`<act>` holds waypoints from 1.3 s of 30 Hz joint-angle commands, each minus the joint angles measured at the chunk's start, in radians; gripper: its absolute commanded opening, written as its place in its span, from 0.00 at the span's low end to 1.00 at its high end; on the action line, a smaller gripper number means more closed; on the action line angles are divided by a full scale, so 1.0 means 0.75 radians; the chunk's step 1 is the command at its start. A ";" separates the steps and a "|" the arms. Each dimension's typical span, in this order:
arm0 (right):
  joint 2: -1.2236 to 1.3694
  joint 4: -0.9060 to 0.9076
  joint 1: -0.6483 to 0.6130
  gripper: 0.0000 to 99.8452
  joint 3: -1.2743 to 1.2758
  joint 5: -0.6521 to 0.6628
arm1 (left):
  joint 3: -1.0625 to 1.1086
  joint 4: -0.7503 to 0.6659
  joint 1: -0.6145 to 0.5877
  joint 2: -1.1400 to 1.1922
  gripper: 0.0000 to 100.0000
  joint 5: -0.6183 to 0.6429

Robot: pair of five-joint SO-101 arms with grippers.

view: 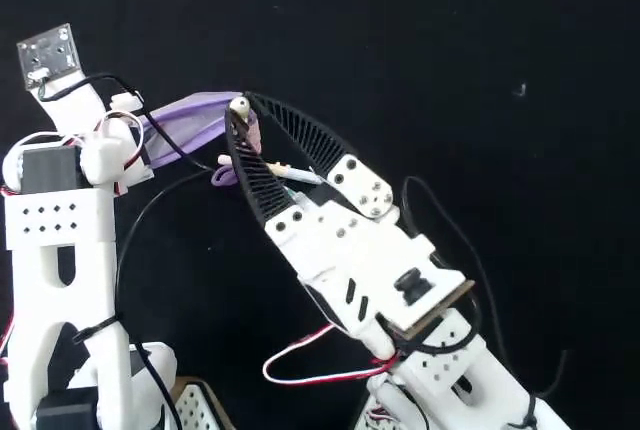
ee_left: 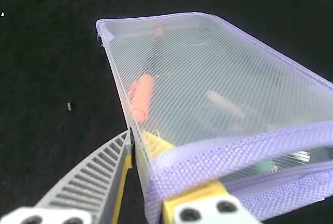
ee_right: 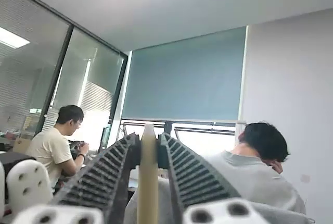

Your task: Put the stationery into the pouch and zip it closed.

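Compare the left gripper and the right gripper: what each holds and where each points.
Hold: the left gripper clamps the purple-trimmed edge of the clear pouch, while the right gripper clamps a cream stick.
Aim: the left gripper points down toward the black table, while the right gripper tilts up toward the ceiling.
Shared: both are shut on something.
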 commanded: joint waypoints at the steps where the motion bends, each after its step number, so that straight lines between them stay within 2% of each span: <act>1: 0.128 -0.080 -0.016 0.01 -0.058 0.008 | 0.005 -0.002 0.024 0.012 0.03 0.023; 13: 0.605 -0.513 -0.016 0.01 -0.071 0.012 | 0.052 -0.033 0.101 0.004 0.03 0.023; 21: 0.805 -0.675 0.053 0.01 -0.066 0.012 | 0.046 -0.035 0.099 0.004 0.03 0.023; 39: 1.206 -0.659 0.065 0.02 -0.073 0.012 | 0.044 -0.033 0.085 0.004 0.03 0.023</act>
